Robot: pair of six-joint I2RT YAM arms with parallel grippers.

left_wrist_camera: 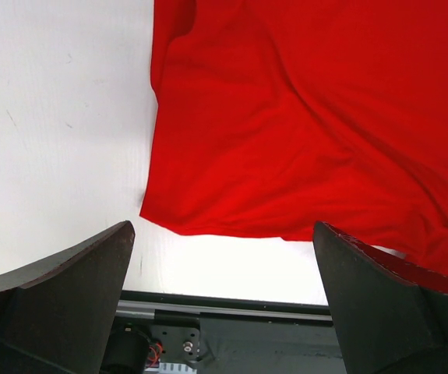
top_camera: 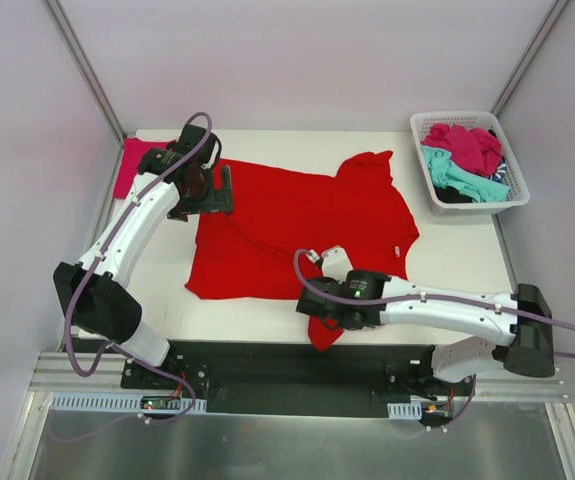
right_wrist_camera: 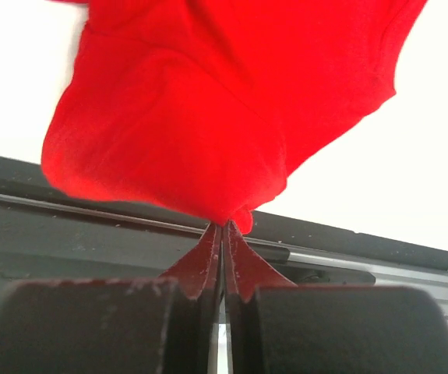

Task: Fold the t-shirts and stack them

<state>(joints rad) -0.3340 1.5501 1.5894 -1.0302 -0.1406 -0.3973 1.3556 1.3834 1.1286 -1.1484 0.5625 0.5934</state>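
A large bright red t-shirt (top_camera: 297,215) lies spread across the middle of the table. My right gripper (top_camera: 327,326) is at the table's near edge, shut on the edge of the shirt's near sleeve. In the right wrist view the fingertips (right_wrist_camera: 224,227) pinch the red cloth (right_wrist_camera: 208,101), which hangs over the dark front rail. My left gripper (top_camera: 222,195) hovers over the shirt's left side, open and empty. In the left wrist view its jaws (left_wrist_camera: 224,234) stand wide apart above the red shirt (left_wrist_camera: 301,117) and bare table.
A magenta-pink t-shirt (top_camera: 130,165) lies at the table's far left corner, partly behind the left arm. A white lattice basket (top_camera: 514,195) at the far right holds magenta (top_camera: 464,145), teal (top_camera: 454,175) and dark shirts. The dark rail (top_camera: 297,365) runs along the near edge.
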